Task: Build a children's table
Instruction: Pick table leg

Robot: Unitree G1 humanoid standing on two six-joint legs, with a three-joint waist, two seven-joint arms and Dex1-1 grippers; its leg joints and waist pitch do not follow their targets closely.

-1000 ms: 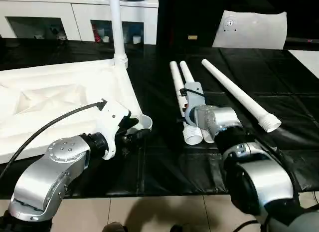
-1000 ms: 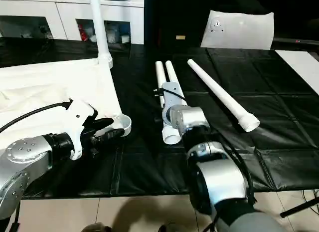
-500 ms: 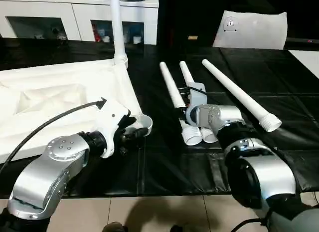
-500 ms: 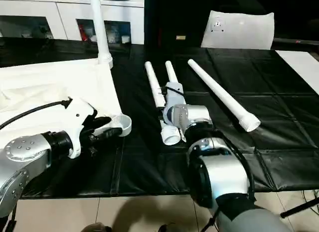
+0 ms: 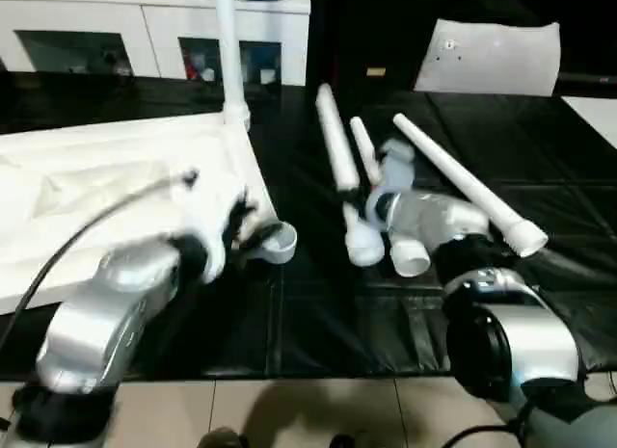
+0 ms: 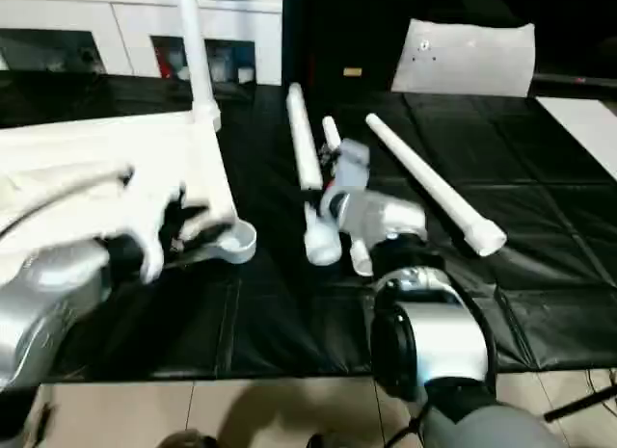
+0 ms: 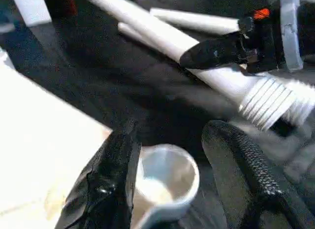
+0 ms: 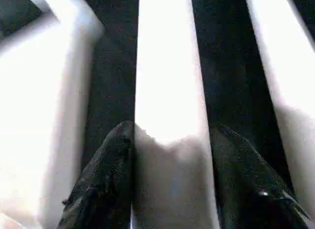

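The white tabletop (image 5: pixel 116 178) lies ribbed side up on the left of the black mat, with one leg (image 5: pixel 228 43) standing upright in its far corner. My left gripper (image 7: pixel 172 130) is open, its fingers (image 7: pixel 113 179) either side of the near round corner socket (image 7: pixel 170 172). My right gripper (image 8: pixel 172 130) is shut on a white leg (image 5: pixel 337 154), held off the mat and tilted, threaded end (image 7: pixel 275 106) toward me. A second leg (image 5: pixel 371 169) lies beside it. A third leg (image 5: pixel 463 183) lies to the right.
A flat white sheet with a small hole (image 5: pixel 487 55) leans at the back right. A white cabinet with glass doors (image 5: pixel 145 39) runs along the back. The mat's front edge (image 5: pixel 289 366) meets tiled floor. A white panel corner (image 5: pixel 596 106) shows at the far right.
My right gripper has lifted its leg off the mat and swung its far end left, away from the neighbouring leg. The left arm has shifted slightly by the corner socket.
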